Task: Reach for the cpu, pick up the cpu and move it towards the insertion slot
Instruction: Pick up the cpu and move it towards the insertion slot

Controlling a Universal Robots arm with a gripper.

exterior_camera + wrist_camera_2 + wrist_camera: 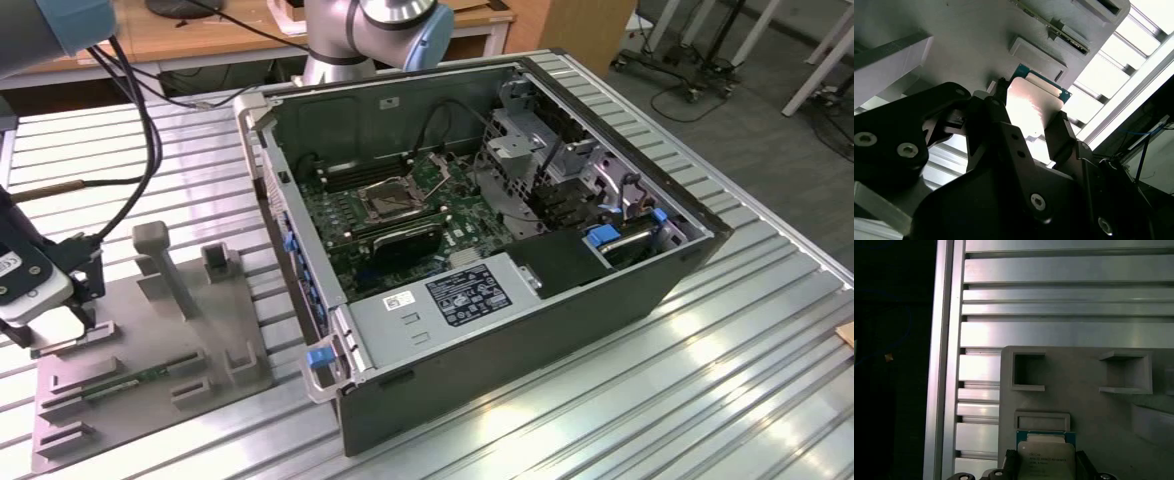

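The gripper [1029,114] has its jaws drawn in to the width of the cpu [1046,458]. The two dark fingers [1059,127] sit against opposite edges of the chip, so it looks clamped, pale metal top facing the wrist. I cannot tell whether the cpu has left the grey fixture plate [134,335] or rests on it.

In the exterior view the gripper is at the picture's 9 o'clock edge, over the plate. The insertion slot [390,200] lies well apart, between 2 and 3 o'clock from the gripper, on the board inside the open computer case [274,130].

- **Slip:** The hold is on thin edges only, so an off-centre squeeze could let the chip tip or slide out.
- **Catch at the plate:** A small raised block [1042,420] stands just beside the chip's green edge. A sideways pull before a clean lift could catch on it.
- **Obstacles on the way:** The plate's upright posts [154,255] and the case's near wall stand between the gripper and the slot. A low path risks a knock that shifts the chip.
- **Cables:** The black cables [134,130] hanging from the arm could drag on the case rim.

A green memory stick [140,378] lies on the plate at about 4 o'clock from the gripper, clear of the fingers.
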